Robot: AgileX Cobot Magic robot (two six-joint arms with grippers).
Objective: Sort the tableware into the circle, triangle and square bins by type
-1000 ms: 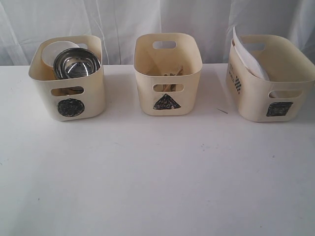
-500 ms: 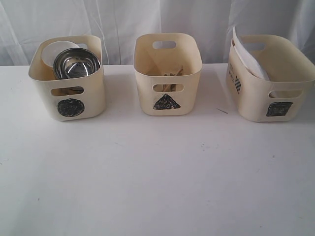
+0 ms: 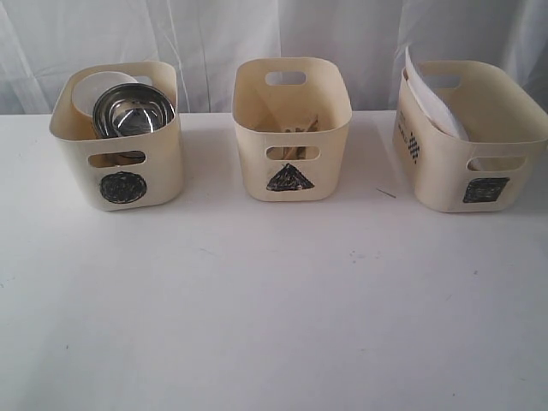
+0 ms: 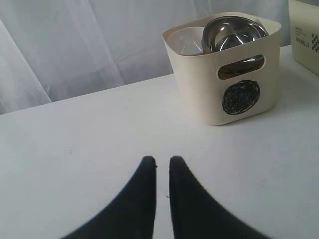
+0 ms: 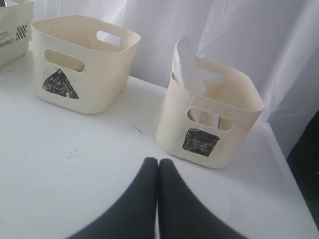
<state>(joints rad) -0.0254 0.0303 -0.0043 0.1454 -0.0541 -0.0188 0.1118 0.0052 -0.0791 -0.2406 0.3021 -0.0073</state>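
Note:
Three cream bins stand in a row at the back of the table. The circle bin [image 3: 163, 175] [image 4: 197, 79] holds a shiny steel bowl [image 3: 133, 116] [image 4: 232, 32] and a small white bowl [image 3: 96, 90] [image 4: 183, 41]. Wooden chopsticks [image 3: 295, 127] show inside the triangle bin [image 3: 257, 175] [image 5: 99, 74]. The large square white plate [image 3: 432, 98] [image 5: 187, 67] leans in the square bin [image 3: 441, 184] [image 5: 174, 124]. Mugs, fork, spoon and knife are hidden. My left gripper [image 4: 162, 160] is shut and empty, a thin slit between its tips. My right gripper [image 5: 158, 162] is shut and empty. Neither shows in the exterior view.
White curtain hangs behind the bins. A thin dark sliver [image 3: 387, 193] [image 5: 137, 128] lies on the white table [image 3: 274, 300] between the triangle and square bins. The corner of another cream tub with a printed label [image 4: 306, 35] shows in the left wrist view.

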